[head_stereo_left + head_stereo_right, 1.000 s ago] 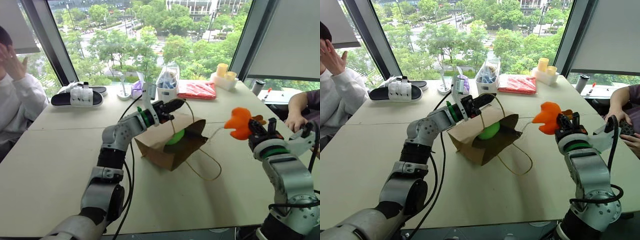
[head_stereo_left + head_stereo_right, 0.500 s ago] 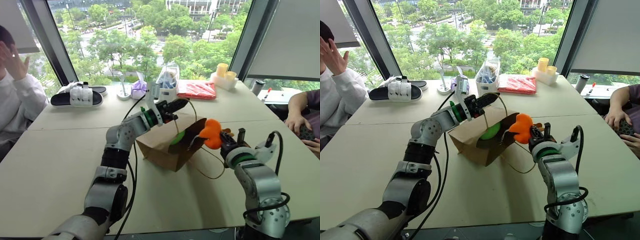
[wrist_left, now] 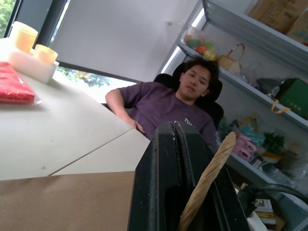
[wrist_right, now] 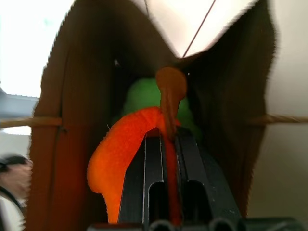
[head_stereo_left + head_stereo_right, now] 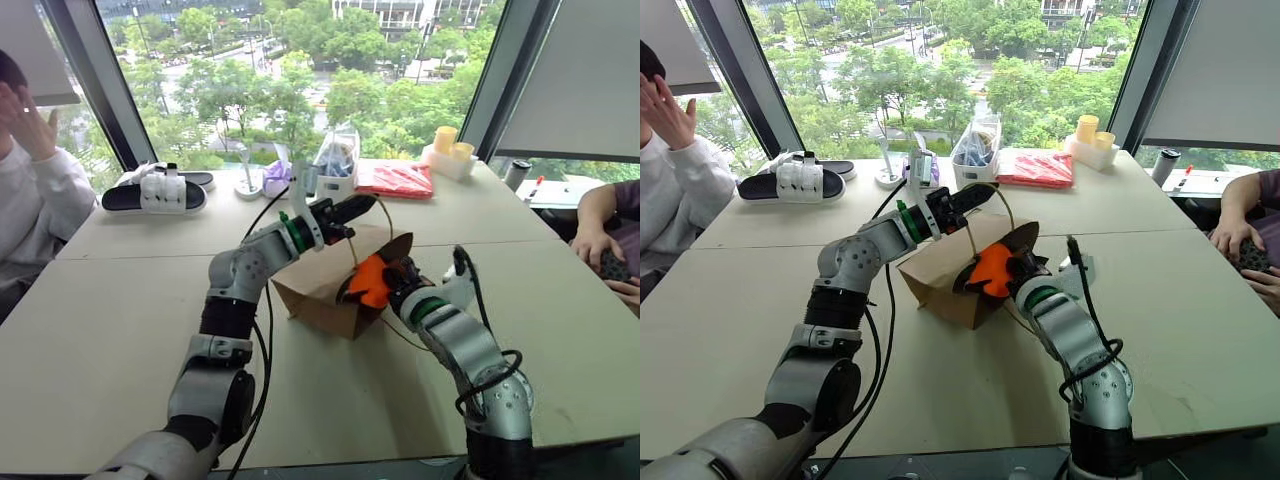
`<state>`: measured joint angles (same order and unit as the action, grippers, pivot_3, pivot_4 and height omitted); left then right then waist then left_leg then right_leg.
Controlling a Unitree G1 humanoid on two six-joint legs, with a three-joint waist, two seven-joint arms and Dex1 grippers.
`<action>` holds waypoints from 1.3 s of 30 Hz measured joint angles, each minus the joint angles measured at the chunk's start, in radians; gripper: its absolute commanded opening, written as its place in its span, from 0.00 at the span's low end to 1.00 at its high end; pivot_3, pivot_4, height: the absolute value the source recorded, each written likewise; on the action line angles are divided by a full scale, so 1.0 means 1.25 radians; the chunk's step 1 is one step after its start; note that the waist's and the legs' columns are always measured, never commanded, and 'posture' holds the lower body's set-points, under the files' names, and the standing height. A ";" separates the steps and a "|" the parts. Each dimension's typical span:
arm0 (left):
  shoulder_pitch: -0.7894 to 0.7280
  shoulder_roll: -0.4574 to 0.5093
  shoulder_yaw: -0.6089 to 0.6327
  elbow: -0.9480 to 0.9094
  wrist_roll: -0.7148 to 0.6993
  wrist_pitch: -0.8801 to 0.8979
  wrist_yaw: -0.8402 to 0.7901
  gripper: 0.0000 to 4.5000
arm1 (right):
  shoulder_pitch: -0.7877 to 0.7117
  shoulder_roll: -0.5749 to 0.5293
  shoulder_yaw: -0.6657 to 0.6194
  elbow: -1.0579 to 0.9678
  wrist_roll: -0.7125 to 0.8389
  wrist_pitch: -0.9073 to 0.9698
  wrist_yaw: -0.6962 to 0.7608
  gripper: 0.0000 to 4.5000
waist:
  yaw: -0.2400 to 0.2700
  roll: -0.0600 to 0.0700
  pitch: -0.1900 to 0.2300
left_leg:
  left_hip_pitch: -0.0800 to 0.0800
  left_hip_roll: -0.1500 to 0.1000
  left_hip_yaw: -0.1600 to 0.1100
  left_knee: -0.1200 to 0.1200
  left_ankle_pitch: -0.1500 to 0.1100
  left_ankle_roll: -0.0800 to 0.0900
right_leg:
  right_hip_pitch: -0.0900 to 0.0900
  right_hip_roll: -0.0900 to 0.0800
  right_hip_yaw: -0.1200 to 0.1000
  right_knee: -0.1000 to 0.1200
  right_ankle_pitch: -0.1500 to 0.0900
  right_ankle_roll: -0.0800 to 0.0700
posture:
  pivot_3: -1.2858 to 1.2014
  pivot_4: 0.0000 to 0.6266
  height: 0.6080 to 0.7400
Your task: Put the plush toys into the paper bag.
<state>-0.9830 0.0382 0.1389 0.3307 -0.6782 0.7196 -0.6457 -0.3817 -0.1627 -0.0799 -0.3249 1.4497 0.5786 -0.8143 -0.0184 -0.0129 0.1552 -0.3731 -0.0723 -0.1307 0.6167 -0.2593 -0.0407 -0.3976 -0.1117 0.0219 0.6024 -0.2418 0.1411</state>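
Right tool, fingers pressed together on the orange plush toy, pinching it by a thin part of its body; the right wrist view shows the orange fabric bulging to one side of the black fingers, with a brown stalk standing up ahead of them. The toy sits at the mouth of the paper bag, which lies on its side on the tabletop with its opening turned to the right. Deeper inside, behind the orange toy, lies the green plush toy, already in the bag.

Left tool, shut on the upper cord handle of the bag: the twisted cord runs between its fingers in the left wrist view, and the tool holds the top edge of the mouth lifted, so that the opening stays wide.

Step in hand: insertion of the second toy, the last of the two. The task appears nearly complete.

Next move, as judged: carry the orange toy further in, past the lip of the bag, then spread the right fingers and draw the tool straight back out, clear of the lower cord loop lying on the tabletop below the wrist. The left tool should keep the mouth raised until the release; a release too near the lip could let the toy roll back out.

Far side of the tabletop: slipper, clear plastic bag, red packet. People sit at the left and right edges.
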 measured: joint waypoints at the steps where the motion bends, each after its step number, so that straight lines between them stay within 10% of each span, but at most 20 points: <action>1: 0.000 0.000 0.000 -0.001 -0.001 0.000 0.000 0.00 | -0.015 -0.016 0.008 0.017 -0.015 0.024 0.009 0.01 | 0.000 0.000 0.000 | 0.000 0.000 0.000 0.000 0.000 0.000 | 0.000 0.000 0.000 0.000 0.000 0.000 | 0.52 0.24 1.00; 6: 0.007 0.000 0.000 -0.021 -0.005 0.010 0.001 0.00 | -0.055 -0.032 0.038 0.089 -0.068 0.105 0.077 0.01 | 0.000 0.000 0.000 | 0.000 0.000 -0.001 -0.001 0.000 0.000 | 0.000 0.000 -0.001 0.000 0.000 0.000 | 0.52 0.24 1.00; 16: 0.007 -0.005 0.022 -0.017 -0.009 0.003 0.037 0.00 | -0.105 -0.044 0.058 0.105 -0.171 0.194 0.230 0.99 | 0.001 0.000 0.000 | 0.000 0.000 -0.001 0.000 0.000 0.000 | 0.000 0.000 -0.001 0.000 0.000 0.000 | 0.52 0.24 1.00; 25: -0.035 -0.014 0.088 0.034 -0.034 -0.010 0.071 0.00 | -0.028 -0.104 0.036 -0.034 -0.168 0.258 0.329 0.99 | 0.006 0.000 0.000 | -0.001 0.000 -0.002 0.000 0.000 0.000 | 0.001 0.000 -0.001 -0.001 0.000 0.000 | 0.52 0.24 1.00; 34: -0.034 -0.016 0.078 0.045 -0.032 -0.012 0.064 0.00 | 0.231 -0.305 -0.179 -0.269 0.047 0.230 0.546 0.99 | 0.005 -0.002 0.001 | 0.000 0.000 -0.001 0.000 -0.001 0.001 | 0.003 0.000 -0.001 -0.004 0.000 0.000 | 0.52 0.24 1.00; 39: -0.034 -0.018 0.068 0.046 -0.033 -0.011 0.059 0.00 | 0.331 -0.344 -0.263 -0.215 -0.033 0.174 0.586 0.99 | 0.007 -0.002 0.001 | 0.001 0.000 -0.001 0.001 -0.001 0.001 | 0.005 0.000 -0.002 -0.004 0.000 0.000 | 0.52 0.24 1.00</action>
<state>-1.0251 0.0161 0.2241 0.3876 -0.7190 0.7063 -0.5717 0.0319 -0.5926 -0.4081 -0.5933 1.4088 0.7956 -0.0813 -0.0097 -0.0156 0.1564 -0.3724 -0.0724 -0.1320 0.6181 -0.2601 -0.0395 -0.3919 -0.1119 0.0200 0.5978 -0.2419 0.1416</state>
